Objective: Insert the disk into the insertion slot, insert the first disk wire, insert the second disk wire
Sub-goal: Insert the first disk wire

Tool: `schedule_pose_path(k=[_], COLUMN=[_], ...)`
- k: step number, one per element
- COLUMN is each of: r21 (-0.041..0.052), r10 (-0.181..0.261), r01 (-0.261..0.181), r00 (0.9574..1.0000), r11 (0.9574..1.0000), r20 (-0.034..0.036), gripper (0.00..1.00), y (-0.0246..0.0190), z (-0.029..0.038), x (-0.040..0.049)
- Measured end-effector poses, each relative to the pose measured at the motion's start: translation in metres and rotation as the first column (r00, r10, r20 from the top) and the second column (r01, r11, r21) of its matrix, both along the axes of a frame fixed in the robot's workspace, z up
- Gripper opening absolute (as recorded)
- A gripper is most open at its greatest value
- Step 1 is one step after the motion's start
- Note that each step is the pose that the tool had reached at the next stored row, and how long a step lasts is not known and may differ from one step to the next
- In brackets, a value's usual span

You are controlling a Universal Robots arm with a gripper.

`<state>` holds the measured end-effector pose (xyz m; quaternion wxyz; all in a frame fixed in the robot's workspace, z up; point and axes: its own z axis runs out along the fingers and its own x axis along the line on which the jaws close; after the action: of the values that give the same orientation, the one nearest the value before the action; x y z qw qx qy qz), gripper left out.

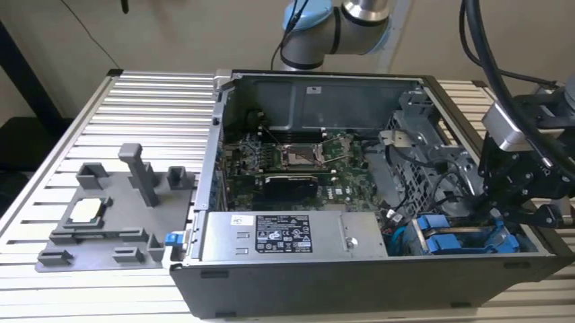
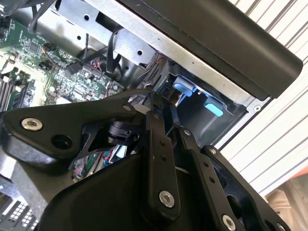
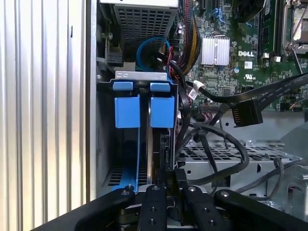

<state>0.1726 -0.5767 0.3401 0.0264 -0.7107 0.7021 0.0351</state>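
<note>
Close to the disk (image 3: 162, 111), the pincer (image 3: 171, 186) is clamped narrowly on a dark connector (image 3: 179, 174), mostly hidden.

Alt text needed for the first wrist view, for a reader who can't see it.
The gripper hangs over the drive bay, where two blue carriers sit slotted side by side: the disk and a second carrier. Beside the bay, a loose black connector hangs on its flat cable near the green motherboard.

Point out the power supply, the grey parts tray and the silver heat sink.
power supply (image 1: 269, 234), exterior view, its label
grey parts tray (image 1: 117, 192), exterior view, bare base
silver heat sink (image 3: 215, 50), first wrist view, fins
</note>
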Motion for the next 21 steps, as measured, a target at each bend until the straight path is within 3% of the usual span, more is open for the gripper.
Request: schedule_pose_path(k=[21], r21=[-0.0004], r10=[0.0], r01=[0.0], r00=[1.0], r11=[1.0], r20=[0.0], gripper=[0.19], y=[0.0], z=[-0.0062], x=[0.0])
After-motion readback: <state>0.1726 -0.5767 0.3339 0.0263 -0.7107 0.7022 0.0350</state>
